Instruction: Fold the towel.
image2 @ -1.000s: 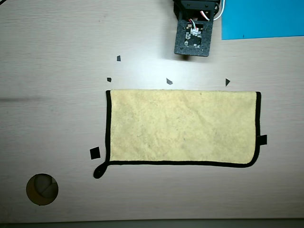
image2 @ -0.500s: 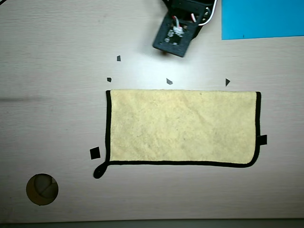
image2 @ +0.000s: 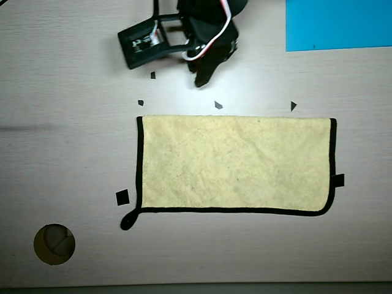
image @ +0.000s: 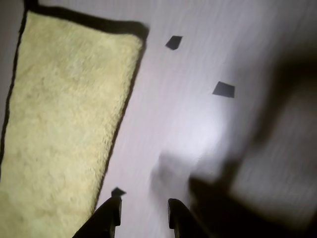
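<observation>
A yellow towel (image2: 236,163) with black edging lies flat as a wide rectangle in the middle of the table in the overhead view. A black loop (image2: 127,220) sticks out at its lower left corner. In the wrist view the towel (image: 64,124) fills the left side. My gripper (image2: 202,78) hovers above the bare table just beyond the towel's far edge, left of its middle. In the wrist view my gripper (image: 143,207) shows two dark fingertips (image: 111,210) apart with nothing between them, just to the right of the towel's edge.
Small black tape marks (image2: 218,105) lie around the towel, with a bigger one (image2: 122,197) at its lower left and one (image2: 337,180) at its right edge. A blue sheet (image2: 338,24) lies at the top right. A round hole in the table is at the lower left.
</observation>
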`<state>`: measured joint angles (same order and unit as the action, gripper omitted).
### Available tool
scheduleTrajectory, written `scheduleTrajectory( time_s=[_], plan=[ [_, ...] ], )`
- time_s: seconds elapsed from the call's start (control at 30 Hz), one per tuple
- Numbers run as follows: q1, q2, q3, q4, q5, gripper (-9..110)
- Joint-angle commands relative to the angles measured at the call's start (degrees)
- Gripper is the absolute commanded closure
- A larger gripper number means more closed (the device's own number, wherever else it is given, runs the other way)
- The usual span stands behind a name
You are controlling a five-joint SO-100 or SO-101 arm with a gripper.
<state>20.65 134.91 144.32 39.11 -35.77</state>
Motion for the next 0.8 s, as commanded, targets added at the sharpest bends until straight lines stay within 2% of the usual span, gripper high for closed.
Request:
scheduleTrajectory(
  time_s=[0.0, 0.23, 0.4, 0.77],
  plan=[
    [1.8, -10.4, -12.4, -1.1, 7.6, 91],
    [5.6, -31.5, -32.4, 2.3, 21.5, 85],
    [5.4, -39.0, -38.2, 2.0, 23.2, 81],
    [5.2, -52.0, -45.7, -0.3, 22.1, 79]
  ],
)
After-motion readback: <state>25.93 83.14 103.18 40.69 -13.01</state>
